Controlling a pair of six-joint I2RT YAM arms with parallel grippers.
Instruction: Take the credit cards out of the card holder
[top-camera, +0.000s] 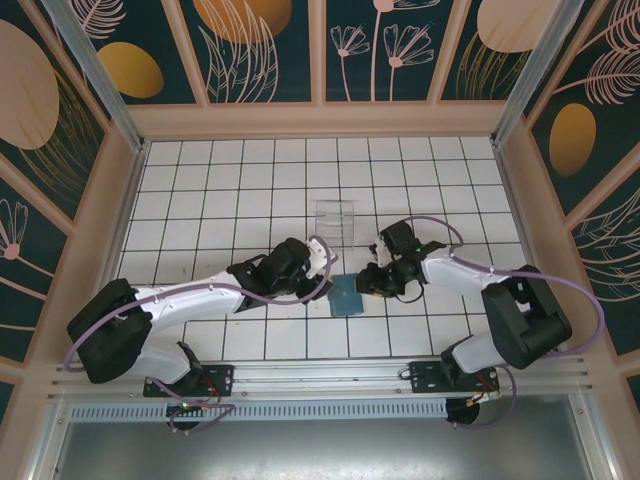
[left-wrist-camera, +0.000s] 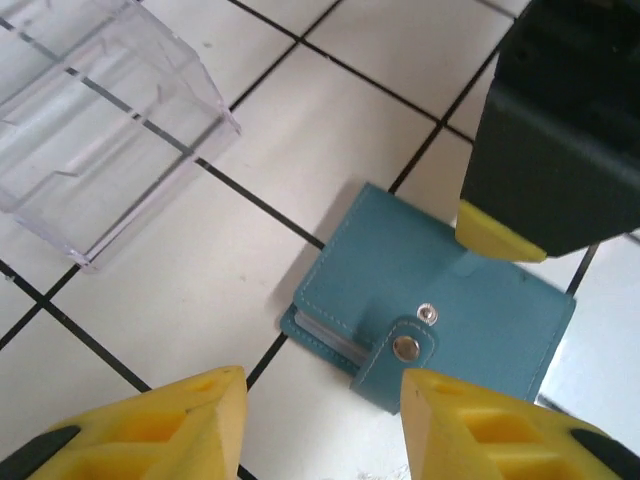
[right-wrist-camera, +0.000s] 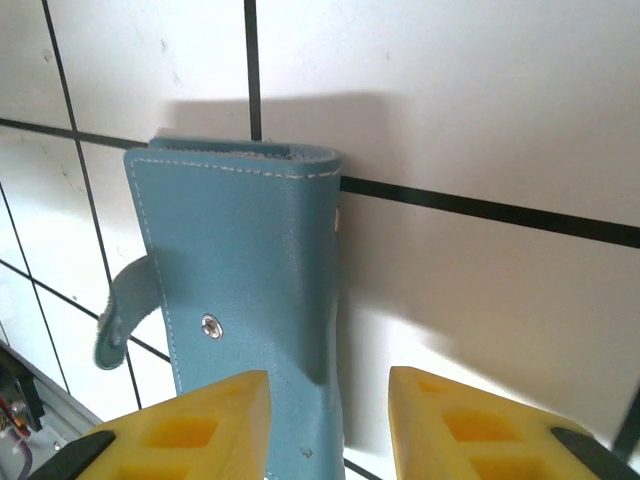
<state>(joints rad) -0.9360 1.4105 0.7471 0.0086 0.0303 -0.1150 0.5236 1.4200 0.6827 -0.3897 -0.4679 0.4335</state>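
"Logging layout: the card holder (top-camera: 348, 296) lies flat on the tiled table (top-camera: 200, 180), between the two arms and just near of the clear tray (top-camera: 337, 222). Its strap tab (right-wrist-camera: 125, 310) hangs loose off the snap stud (right-wrist-camera: 210, 325), so I judge the clasp undone. Hands?"

"Left gripper (left-wrist-camera: 318, 400): fingers spread to a middling gap, nothing between them, poised just left of the wallet's strap edge. Right gripper (right-wrist-camera: 328, 385): parted too, holding nothing. One yellow tip sits at or just over the wallet's right edge. I can't tell whether it touches."

"Credit cards?"

"A pale sliver (left-wrist-camera: 330, 335) shows in the wallet's open edge beside the tab. It may be a card edge, but that's too thin to call. I take both cards to be inside."

"Step in hand, then — opening the flap. How to do it cleanly?"

"My judgement: one hand pins the back panel flat against the tiles while the other catches the tab or the top flap's lip alone, not both layers. Lift slowly — thin leather-like cover, light wallet, so it will likely slide or flip if it isn't pinned first."
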